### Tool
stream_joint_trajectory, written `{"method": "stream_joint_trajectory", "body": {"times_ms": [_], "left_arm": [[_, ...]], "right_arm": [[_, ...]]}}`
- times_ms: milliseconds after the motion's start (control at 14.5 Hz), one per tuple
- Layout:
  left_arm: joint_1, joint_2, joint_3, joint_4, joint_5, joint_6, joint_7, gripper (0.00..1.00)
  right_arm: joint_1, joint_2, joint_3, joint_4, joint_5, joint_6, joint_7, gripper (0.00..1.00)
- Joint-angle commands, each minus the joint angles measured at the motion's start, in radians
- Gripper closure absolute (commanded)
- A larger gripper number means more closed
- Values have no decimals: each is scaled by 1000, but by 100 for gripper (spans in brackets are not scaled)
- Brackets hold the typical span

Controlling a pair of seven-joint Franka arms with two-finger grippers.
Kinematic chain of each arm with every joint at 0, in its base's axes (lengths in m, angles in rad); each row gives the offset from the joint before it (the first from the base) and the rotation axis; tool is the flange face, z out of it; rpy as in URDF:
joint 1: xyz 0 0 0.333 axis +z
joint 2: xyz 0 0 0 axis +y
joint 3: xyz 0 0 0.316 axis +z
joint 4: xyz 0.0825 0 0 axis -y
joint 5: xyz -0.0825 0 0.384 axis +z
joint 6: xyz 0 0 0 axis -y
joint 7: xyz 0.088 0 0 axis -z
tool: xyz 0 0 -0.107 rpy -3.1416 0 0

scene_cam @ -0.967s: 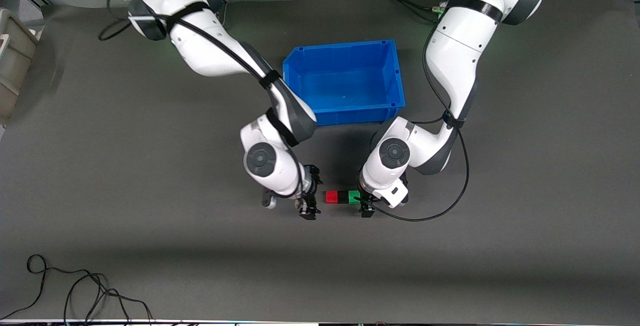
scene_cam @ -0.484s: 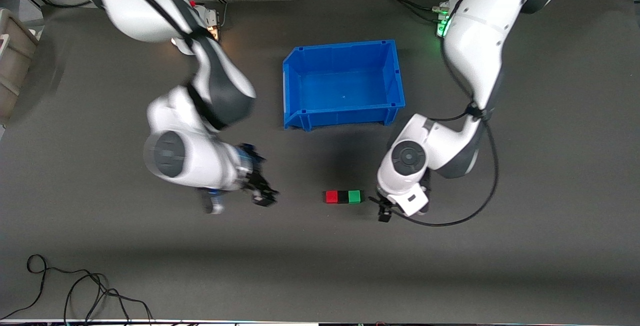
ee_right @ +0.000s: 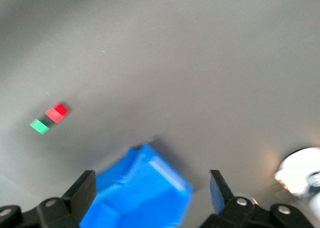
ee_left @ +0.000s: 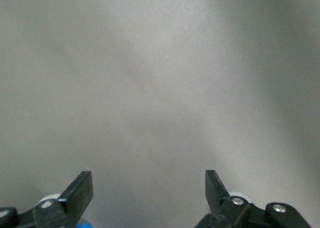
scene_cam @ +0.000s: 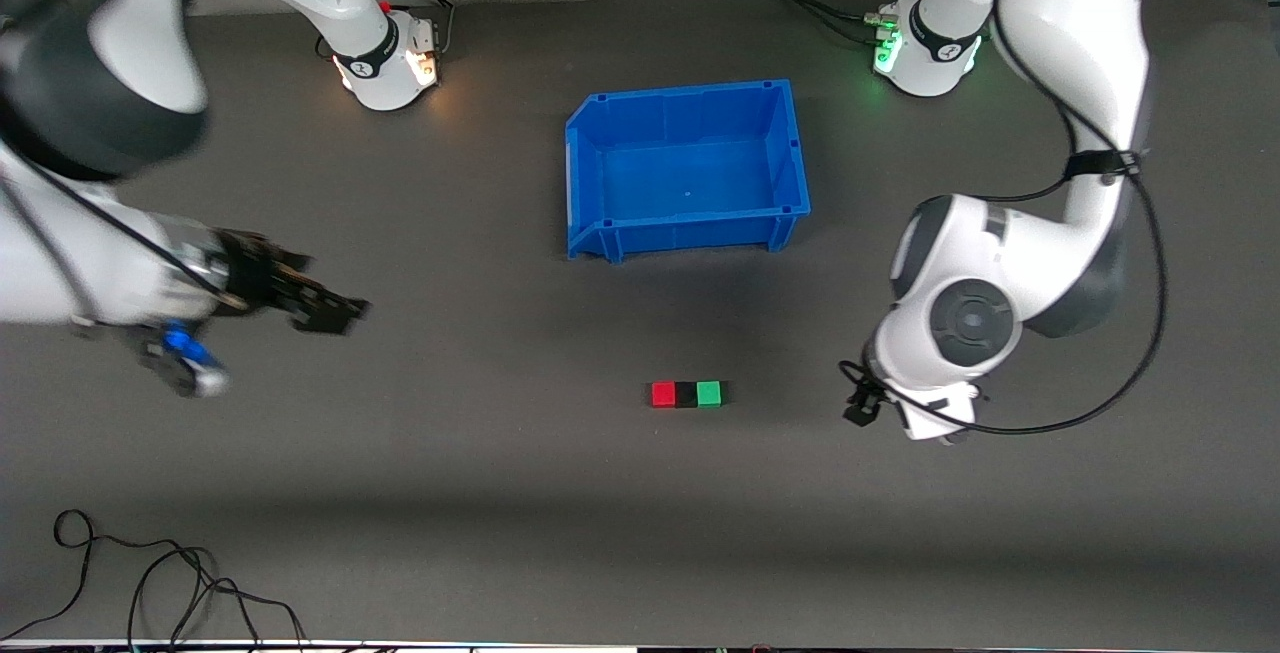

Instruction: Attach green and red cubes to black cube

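Observation:
The red cube [scene_cam: 662, 394], the black cube [scene_cam: 685, 394] and the green cube [scene_cam: 709, 393] lie in one touching row on the dark table, black in the middle, nearer to the front camera than the blue bin [scene_cam: 688, 168]. The row also shows in the right wrist view, with the red cube [ee_right: 57, 111] and the green cube [ee_right: 39, 126] at its ends. My left gripper [scene_cam: 862, 405] is open and empty over bare table, apart from the row toward the left arm's end; it is open in its wrist view [ee_left: 149, 180]. My right gripper [scene_cam: 335, 311] is open and empty, raised over the table toward the right arm's end [ee_right: 150, 183].
The blue bin [ee_right: 140, 188] holds nothing. A beige container [scene_cam: 25, 123] stands at the table edge at the right arm's end. A loose black cable [scene_cam: 150, 573] lies near the front edge. The arm bases [scene_cam: 385, 43] [scene_cam: 925, 43] stand along the back.
Both grippers have drawn away from the cube row, the right one far toward its end and upward, the left one a shorter way toward its end. The three cubes stayed joined in place.

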Motion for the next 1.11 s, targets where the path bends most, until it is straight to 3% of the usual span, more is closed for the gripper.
{"method": "stream_joint_trajectory", "body": {"times_ms": [0,69,276,484,691,829,967,1037], "left_arm": [[63,-152,-2,-152,-12,-7,252,0],[92,-201,-4,-186,-22,-15,366,0],[187,-254,1,-155,-38,-191,680,0],[218,-324,2,-188,-34,-198,844,0],[215,-467,2,-318,33,-179,977,0],[258,-487,8,-322,72,-242,1167,0],[281,-516,8,-331,31,-228,1229,0],[282,-525,11,-329,-12,-218,1231,0]], "right_arm": [[24,-97,-8,-77,-147,-59,-235,0],[26,-113,-8,-83,-188,-70,-310,0],[21,-150,-44,-128,-202,-62,-484,0],[21,-165,-62,-152,-202,-24,-570,0],[24,-264,-98,-314,-204,121,-654,0],[-33,-359,-97,-468,-202,240,-736,0],[-75,-375,-85,-485,-202,246,-742,0],[-109,-375,-50,-484,-204,249,-733,0]]}}
